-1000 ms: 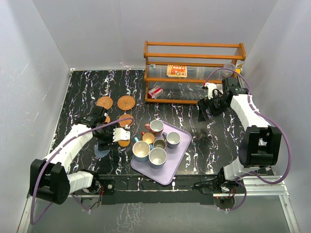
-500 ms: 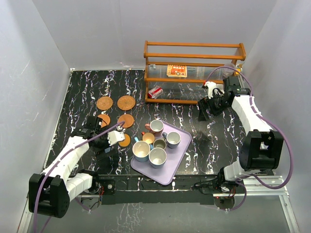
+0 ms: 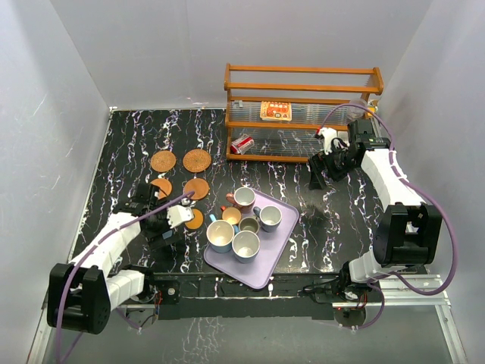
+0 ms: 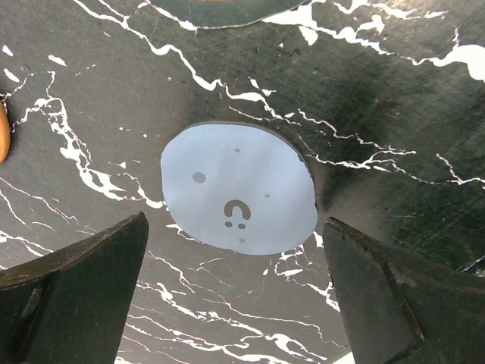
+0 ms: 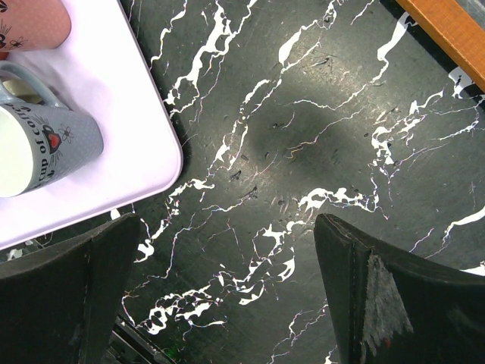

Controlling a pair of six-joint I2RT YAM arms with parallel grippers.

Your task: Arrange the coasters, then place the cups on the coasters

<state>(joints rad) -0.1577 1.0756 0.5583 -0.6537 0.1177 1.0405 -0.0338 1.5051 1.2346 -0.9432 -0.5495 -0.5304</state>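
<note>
The left fingers [image 4: 76,288] are spread wide and hang right over the grey-blue coaster [image 4: 239,189]. It lies flat on the black marbled desk [image 4: 394,91] between them, and nothing is touching it as far as the wrist view shows. The rest of the coasters [image 3: 196,160] sit just beyond it on the left half of the desk, two at the back and a couple more nearer, one partly hidden by the arm. The cups [image 3: 244,199] are all bunched up on the lilac tray [image 3: 279,246] in the middle, none on a coaster yet. The right fingers [image 5: 61,288] are wide apart too, holding nothing, over bare desk between the tray and the wooden rack [image 3: 303,114]. Handling-wise, I'd guess that coaster is super light and fairly stiff, but so thin and flush with the desk that there's basically no edge to bite. Pinching across the rim from both sides, low and level, looks like the only real option, and it'll probably skate on that glossy top if one finger lands first. The cups are the opposite problem: ceramic, heavier, glazed and chippable, and packed tight, so I'd go for an outer one by the wall or rim, not the handle.
</note>
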